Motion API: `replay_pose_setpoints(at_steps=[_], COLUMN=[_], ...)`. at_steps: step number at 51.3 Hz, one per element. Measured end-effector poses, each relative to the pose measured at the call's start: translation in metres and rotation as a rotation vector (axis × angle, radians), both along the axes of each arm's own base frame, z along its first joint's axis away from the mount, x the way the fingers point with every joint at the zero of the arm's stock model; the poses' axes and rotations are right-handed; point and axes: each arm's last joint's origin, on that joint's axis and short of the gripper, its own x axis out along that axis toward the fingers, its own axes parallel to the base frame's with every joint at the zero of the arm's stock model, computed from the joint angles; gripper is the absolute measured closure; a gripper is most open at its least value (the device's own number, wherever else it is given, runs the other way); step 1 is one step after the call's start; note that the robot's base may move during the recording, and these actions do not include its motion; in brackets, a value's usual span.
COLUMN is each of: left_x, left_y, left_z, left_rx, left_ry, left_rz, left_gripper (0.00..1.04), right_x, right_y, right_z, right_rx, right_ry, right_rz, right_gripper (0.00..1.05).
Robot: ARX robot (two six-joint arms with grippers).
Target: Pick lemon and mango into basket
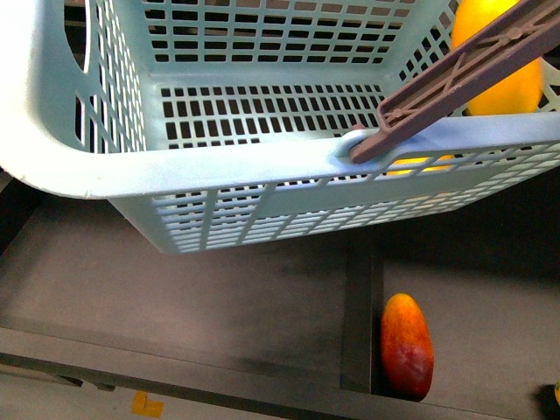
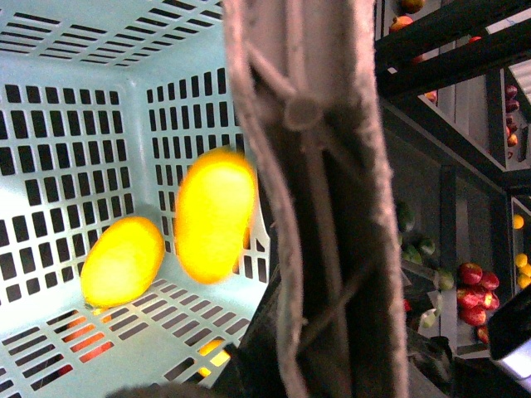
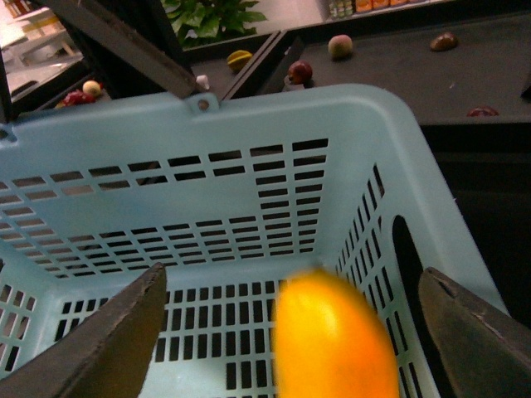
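Note:
The pale turquoise basket (image 1: 262,157) fills the front view, tilted, with its brown handle (image 1: 464,74) crossing the right corner. My left gripper (image 2: 307,365) is shut on that handle (image 2: 323,207); its jaws are mostly hidden behind it. The lemon (image 2: 123,261) lies on the basket floor in a corner. The mango (image 2: 214,214) is blurred just beside it, higher up against the slotted wall. My right gripper (image 3: 292,278) hangs open over the basket (image 3: 249,124), and the blurred mango (image 3: 332,340) is below, between its spread fingers (image 3: 108,340) and touching neither. The mango (image 1: 499,61) also shows at the basket's right end.
A red-and-orange elongated fruit (image 1: 407,346) lies on the dark shelf under the basket, beside a divider (image 1: 359,306). Red apples (image 2: 473,294) sit in bins off to the side. More loose fruit (image 3: 299,71) lies on a dark counter beyond the basket.

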Motion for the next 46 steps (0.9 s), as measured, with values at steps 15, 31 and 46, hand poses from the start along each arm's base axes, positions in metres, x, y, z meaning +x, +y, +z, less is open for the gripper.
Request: replay_pose_setpoints(at_steps=[15,31,46], left_x=[0.001,0.001,0.000], left_y=[0.000,-0.001,-0.001], left_z=[-0.002,-0.002,-0.002], left_rx=[0.001,-0.005,-0.005], left_ry=[0.006,0.011,0.011], left_rz=[0.007,-0.001,0.000], left_gripper=[1.00,1.00,1.00], right_x=[-0.061,-0.100,-0.123], right_y=[-0.050,-0.049,-0.049], right_z=[0.025,-0.009,-0.024], right_rx=[-0.085,-0.211,-0.222], right_ry=[-0.081,-0.123,-0.132], right_rz=[-0.319,-0.293,-0.293], right_gripper=[0.15,0.69,1.03])
